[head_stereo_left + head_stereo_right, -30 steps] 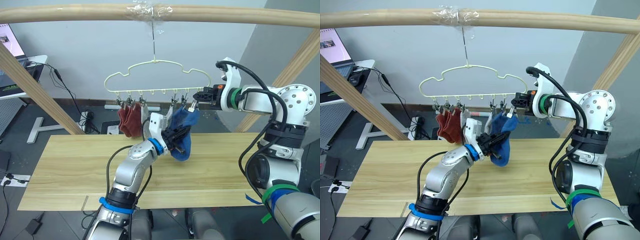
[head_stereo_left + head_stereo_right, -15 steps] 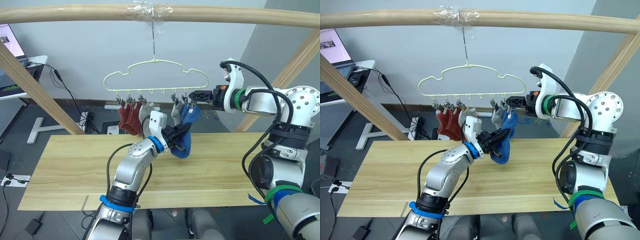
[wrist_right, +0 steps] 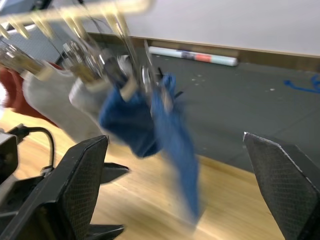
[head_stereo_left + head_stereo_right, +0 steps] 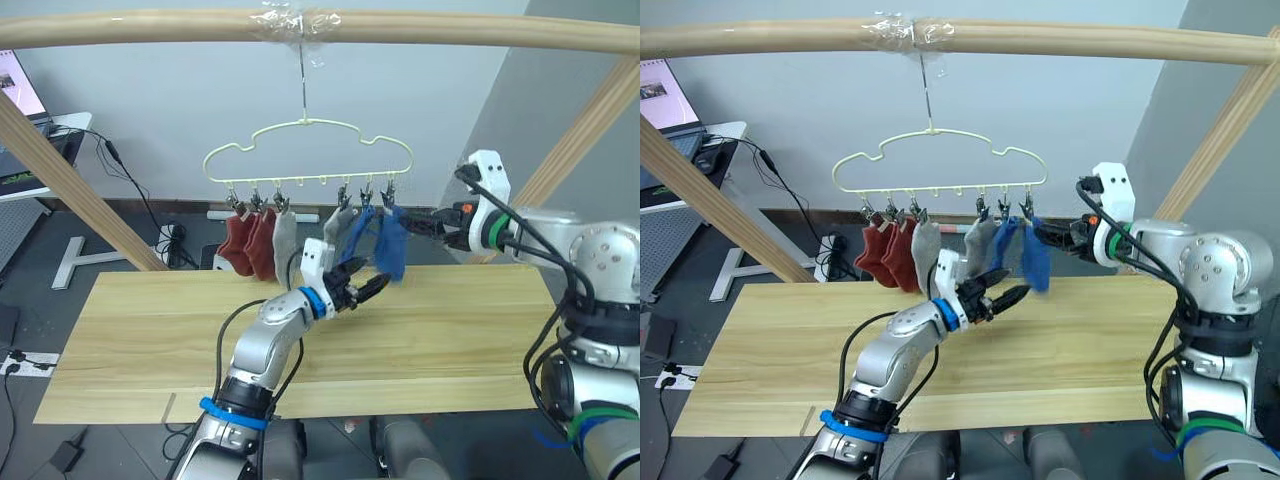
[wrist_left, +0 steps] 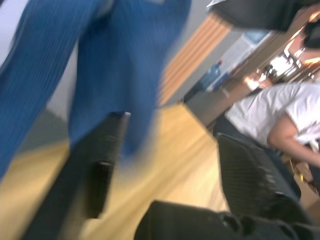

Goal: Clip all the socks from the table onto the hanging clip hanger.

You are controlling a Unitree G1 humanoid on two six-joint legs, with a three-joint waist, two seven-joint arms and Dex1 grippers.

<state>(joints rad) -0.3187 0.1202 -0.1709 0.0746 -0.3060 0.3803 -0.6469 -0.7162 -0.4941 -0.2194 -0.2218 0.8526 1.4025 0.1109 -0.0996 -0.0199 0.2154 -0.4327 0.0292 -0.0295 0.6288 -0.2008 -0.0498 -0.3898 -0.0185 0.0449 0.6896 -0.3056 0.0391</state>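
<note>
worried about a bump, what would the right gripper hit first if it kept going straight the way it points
Probably the nearer blue sock, hanging straight ahead of the open right gripper. Depth is unclear.

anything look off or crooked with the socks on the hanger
Mostly tidy: six socks hang from the clip hanger. Only the rightmost blue sock looks odd, swung out at a slant toward the right gripper.
</note>
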